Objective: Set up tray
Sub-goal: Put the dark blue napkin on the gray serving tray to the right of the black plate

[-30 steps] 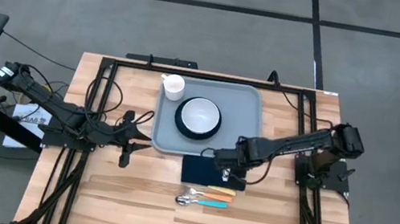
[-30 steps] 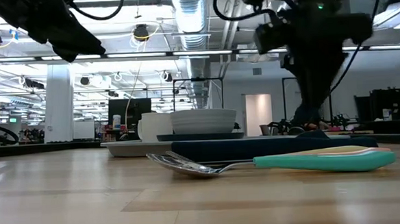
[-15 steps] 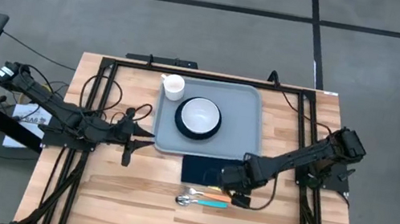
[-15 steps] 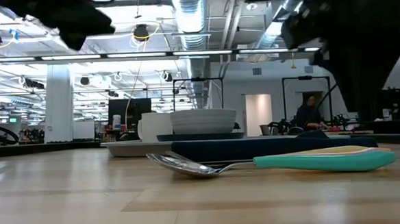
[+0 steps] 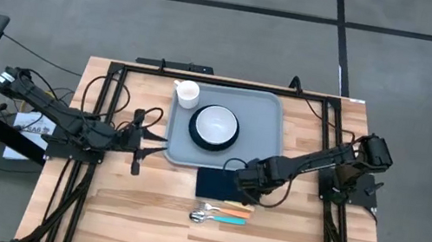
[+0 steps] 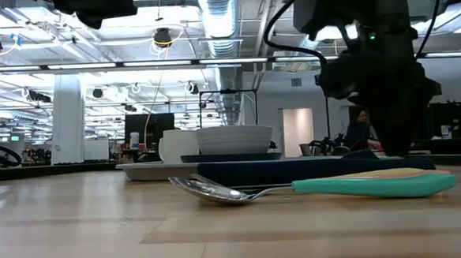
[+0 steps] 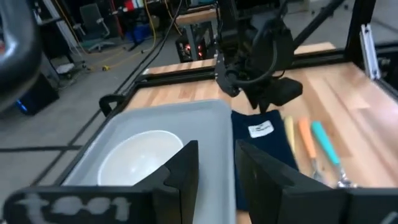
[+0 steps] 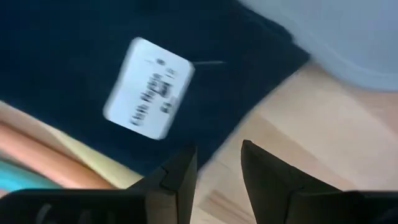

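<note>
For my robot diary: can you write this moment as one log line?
right claw: open, over napkin | left claw: open, beside tray | plate, bowl, cup: on tray

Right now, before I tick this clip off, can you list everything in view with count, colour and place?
tray: one, grey-blue, far middle of the table.
plate: one, dark teal, on the tray, under the bowl.
bowl: one, white, on the plate.
cup: one, white, tray's far left corner.
napkin: one, dark navy with a white label, on the table just in front of the tray.
cutlery: a small group with yellow, orange and teal handles, in front of the napkin.
person: one, in the room far behind.
left gripper: open, beside the tray's left edge.
right gripper: open, low over the napkin's right edge.
</note>
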{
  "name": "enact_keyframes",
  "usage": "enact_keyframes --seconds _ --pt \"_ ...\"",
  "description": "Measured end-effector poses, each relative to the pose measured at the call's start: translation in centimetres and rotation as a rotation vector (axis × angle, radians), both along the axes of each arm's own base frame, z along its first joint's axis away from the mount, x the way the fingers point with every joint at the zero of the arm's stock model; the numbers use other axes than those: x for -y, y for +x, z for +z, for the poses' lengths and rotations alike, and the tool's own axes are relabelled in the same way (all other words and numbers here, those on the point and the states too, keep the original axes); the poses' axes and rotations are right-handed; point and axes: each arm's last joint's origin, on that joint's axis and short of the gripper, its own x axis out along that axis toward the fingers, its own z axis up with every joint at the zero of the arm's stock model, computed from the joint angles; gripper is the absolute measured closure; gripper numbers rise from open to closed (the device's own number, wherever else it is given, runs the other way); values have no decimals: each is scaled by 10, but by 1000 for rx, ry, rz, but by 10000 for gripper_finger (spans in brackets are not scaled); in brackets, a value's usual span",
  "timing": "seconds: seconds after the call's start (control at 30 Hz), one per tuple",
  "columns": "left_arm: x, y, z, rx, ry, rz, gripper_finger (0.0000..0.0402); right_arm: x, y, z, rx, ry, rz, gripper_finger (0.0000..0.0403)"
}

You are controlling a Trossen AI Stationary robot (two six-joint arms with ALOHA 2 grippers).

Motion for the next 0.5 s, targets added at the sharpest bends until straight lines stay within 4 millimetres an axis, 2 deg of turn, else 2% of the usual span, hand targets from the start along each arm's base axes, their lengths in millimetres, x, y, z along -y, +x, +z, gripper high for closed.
enact_keyframes --seconds 0.17,0.33,0.5 --pt "-2 -4 2 -5 58 8 305 4 6 -3 72 -13 -81 284" --pt "-6 -10 8 21 101 37 305 13 0 -14 50 -37 -147 284" --pt "-9 -18 14 62 87 54 305 13 -3 -14 23 -42 -134 284"
